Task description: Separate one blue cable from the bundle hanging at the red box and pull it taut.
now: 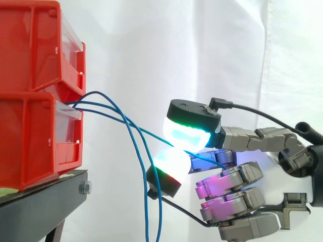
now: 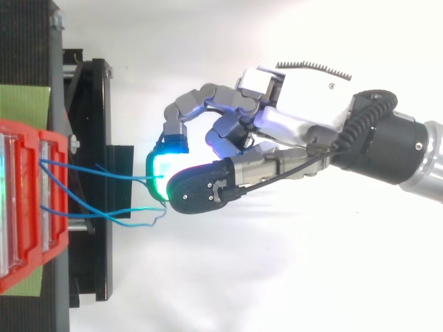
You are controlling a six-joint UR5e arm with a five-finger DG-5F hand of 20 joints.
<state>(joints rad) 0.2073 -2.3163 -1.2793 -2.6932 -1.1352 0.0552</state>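
Several thin blue cables come out between the two stacked red bins (image 1: 35, 136) at the left. One blue cable (image 1: 136, 127) runs in a nearly straight, gently sloping line from the bins to my hand (image 1: 237, 138), which reaches in from the right. Two glowing fingertips (image 1: 189, 132) pinch it, and a short end sticks out behind them. The other blue cables (image 1: 146, 227) arc out and hang loose below the pinch. In the top view the hand (image 2: 304, 97) holds the cable (image 2: 104, 173) just right of the stand, with a second cable (image 2: 104, 212) lying beside it.
The red bins (image 2: 28, 207) sit on a black stand (image 1: 40, 206) whose edge juts toward the hand (image 2: 90, 138). A white curtain hangs behind. Open space lies to the right of the stand, around and below the hand.
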